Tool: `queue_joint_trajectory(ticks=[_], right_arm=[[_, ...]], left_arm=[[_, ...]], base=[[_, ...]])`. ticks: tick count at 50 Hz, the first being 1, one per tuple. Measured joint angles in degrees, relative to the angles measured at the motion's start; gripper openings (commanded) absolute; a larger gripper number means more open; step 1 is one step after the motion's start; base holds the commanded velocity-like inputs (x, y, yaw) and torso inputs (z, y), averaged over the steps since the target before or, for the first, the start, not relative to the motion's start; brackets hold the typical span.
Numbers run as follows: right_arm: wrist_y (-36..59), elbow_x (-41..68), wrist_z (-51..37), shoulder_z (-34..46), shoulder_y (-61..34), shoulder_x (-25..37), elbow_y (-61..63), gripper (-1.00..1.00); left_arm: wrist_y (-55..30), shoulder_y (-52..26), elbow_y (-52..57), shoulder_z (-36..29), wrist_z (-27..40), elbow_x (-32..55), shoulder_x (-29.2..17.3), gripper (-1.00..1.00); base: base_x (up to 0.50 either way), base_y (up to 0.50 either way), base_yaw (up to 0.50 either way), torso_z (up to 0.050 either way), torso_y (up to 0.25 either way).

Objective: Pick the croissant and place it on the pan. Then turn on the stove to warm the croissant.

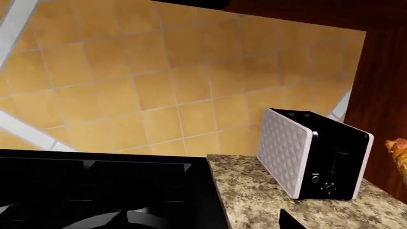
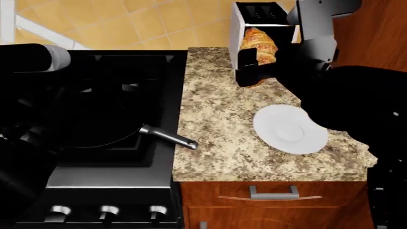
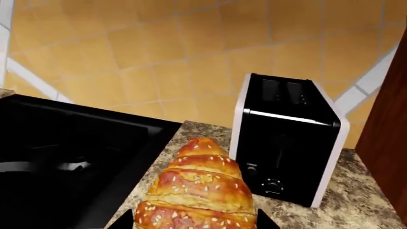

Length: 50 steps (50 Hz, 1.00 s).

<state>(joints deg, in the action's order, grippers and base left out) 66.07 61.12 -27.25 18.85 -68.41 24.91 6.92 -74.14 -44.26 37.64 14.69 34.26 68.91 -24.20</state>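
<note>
Croissant: held aloft by the right gripper over the back of the worktop, just in front of the toaster; clear of the surface as far as head view shows.
Right gripper: pinching the croissant's lower end; only two dark finger tips show either side of the pastry in right wrist view, so depth of grip is uncertain.
Left gripper: dark finger tip visible at the bottom of left wrist view; holding nothing. Left arm lies over the stove's back left.
Pan: on the stove front area, handle pointing out over the worktop's left edge.
Plate: empty, near the worktop's right edge.
Knobs: along the stove's front edge; untouched, as judged.
Risk 1, slip: pinch looks low on a flaky, tapered body; a fast swing twd the pan could shake it loose onto worktop or grates.
Risk 2, snag: toaster sits close behind; lifting or turning w/o clearance could knock it.
Risk 3, handle strike: a low path across the worktop's left edge meets the pan handle and could spin the pan.
Risk 4, arm clash: left arm near the pan; the right arm's approach could meet it.
</note>
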Motion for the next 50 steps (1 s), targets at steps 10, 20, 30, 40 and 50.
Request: queue_joint_trajectory(ticks=[10, 20, 30, 40, 50], right_arm=[[-0.8, 0.2, 0.6, 0.3, -0.5, 0.2, 0.9, -1.0], [-1.0, 0.5, 0.7, 0.6, -0.5, 0.1, 1.3, -1.0], [-1.3, 0.4, 1.0, 1.3, -0.5, -0.1, 1.1, -1.0], [-1.8, 0.1, 1.6, 2.0, -0.5, -0.2, 0.6, -1.0], [-2.7, -0.3, 2.4, 2.5, -0.4, -0.2, 0.1, -1.0]], left_arm=[[0.3, 0.2, -0.1, -0.1, 0.4, 0.4, -0.3, 1.0], [0.8, 0.6, -0.2, -0.3, 0.5, 0.7, -0.5, 1.0], [1.4, 1.0, -0.4, -0.5, 0.4, 0.8, -0.9, 1.0], [2.2, 1.5, -0.7, -0.9, 0.0, 0.5, -1.2, 1.0], [2.8, 1.8, -0.9, -1.6, -0.2, 0.0, -1.3, 1.0]], base=[[0.0, 0.5, 0.0, 0.0, 0.0], [0.0, 0.5, 0.0, 0.0, 0.0], [0.0, 0.5, 0.0, 0.0, 0.0], [0.0, 0.5, 0.0, 0.0, 0.001], [0.0, 0.5, 0.0, 0.0, 0.0]])
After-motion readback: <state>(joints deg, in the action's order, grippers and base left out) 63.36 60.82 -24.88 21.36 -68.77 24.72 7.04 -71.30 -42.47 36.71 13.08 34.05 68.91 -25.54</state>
